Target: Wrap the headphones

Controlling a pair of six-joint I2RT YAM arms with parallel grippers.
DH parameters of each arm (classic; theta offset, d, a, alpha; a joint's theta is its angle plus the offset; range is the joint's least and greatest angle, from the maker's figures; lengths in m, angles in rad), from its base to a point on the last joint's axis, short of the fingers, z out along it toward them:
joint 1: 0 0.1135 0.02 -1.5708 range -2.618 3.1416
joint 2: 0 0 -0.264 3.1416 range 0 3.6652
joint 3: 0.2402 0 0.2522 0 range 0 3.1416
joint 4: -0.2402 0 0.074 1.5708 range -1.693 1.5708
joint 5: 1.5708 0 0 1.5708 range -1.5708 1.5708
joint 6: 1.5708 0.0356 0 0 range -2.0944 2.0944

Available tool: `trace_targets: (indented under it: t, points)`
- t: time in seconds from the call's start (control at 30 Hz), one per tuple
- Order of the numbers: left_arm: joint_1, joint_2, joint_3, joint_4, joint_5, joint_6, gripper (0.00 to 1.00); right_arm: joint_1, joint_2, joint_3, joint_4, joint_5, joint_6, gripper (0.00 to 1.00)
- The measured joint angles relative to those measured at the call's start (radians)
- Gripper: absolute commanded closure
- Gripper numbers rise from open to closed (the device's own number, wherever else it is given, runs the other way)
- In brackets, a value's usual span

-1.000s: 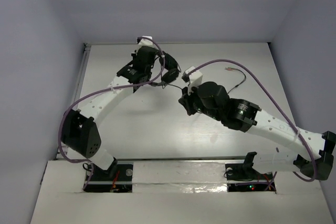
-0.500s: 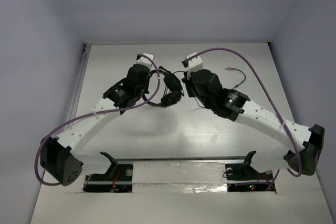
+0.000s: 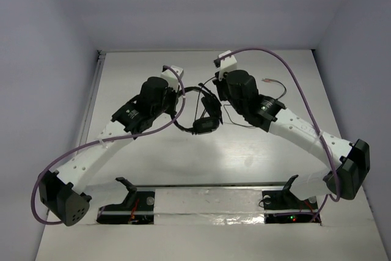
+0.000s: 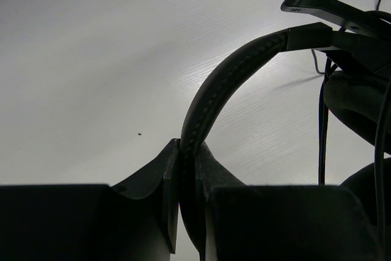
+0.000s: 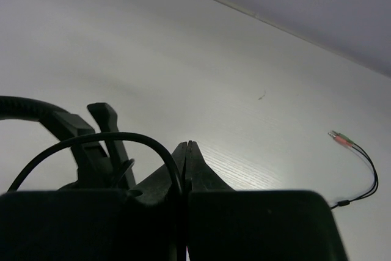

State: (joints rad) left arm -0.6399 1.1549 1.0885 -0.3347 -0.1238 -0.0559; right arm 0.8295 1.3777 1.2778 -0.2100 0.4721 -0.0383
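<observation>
The black headphones (image 3: 206, 117) hang between my two grippers above the middle of the white table (image 3: 153, 163). My left gripper (image 3: 178, 107) is shut on the thin padded headband (image 4: 232, 80); in the left wrist view its fingers (image 4: 168, 175) clamp the band from both sides. The earcups (image 4: 360, 102) show at the right of that view. My right gripper (image 3: 215, 94) is shut, and the thin dark cable (image 5: 122, 139) curves down into the seam between its jaws. The cable runs on to the reddish plug (image 3: 267, 80), which lies on the table and also shows in the right wrist view (image 5: 340, 139).
Thick purple robot cables (image 3: 293, 80) arch over the right arm and loop along the left arm (image 3: 91, 145). A metal rail (image 3: 95, 90) borders the table's left edge. Grey walls enclose the back and sides. The arm bases (image 3: 131, 200) sit on the front ledge.
The right gripper has swung away from me, and the left one has swung toward the table's middle and nearer to me, carrying the headphones along. The left arm has stretched out lower; the plug has stayed in place.
</observation>
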Motion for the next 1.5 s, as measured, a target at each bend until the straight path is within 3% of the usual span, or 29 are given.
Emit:
trace_targets:
  t: [0.43, 0.57, 0.93, 1.2, 1.5]
  points:
    - [0.023, -0.031, 0.020, -0.018, 0.076, -0.002, 1.00, -0.114, -0.033, -0.172, 0.141, -0.148, 0.097, 0.93]
    - [0.058, -0.032, 0.053, -0.024, 0.156, -0.007, 1.00, -0.163, -0.058, -0.233, 0.211, -0.270, 0.140, 0.85]
    - [0.179, -0.040, 0.154, -0.011, 0.413, -0.066, 1.00, -0.255, -0.081, -0.397, 0.488, -0.660, 0.265, 0.77]
    - [0.193, -0.028, 0.293, -0.027, 0.503, -0.121, 1.00, -0.260, 0.044, -0.411, 0.746, -0.848, 0.381, 0.71]
    - [0.220, 0.010, 0.519, -0.063, 0.533, -0.193, 1.00, -0.260, 0.182, -0.411, 0.891, -0.926, 0.454, 0.70]
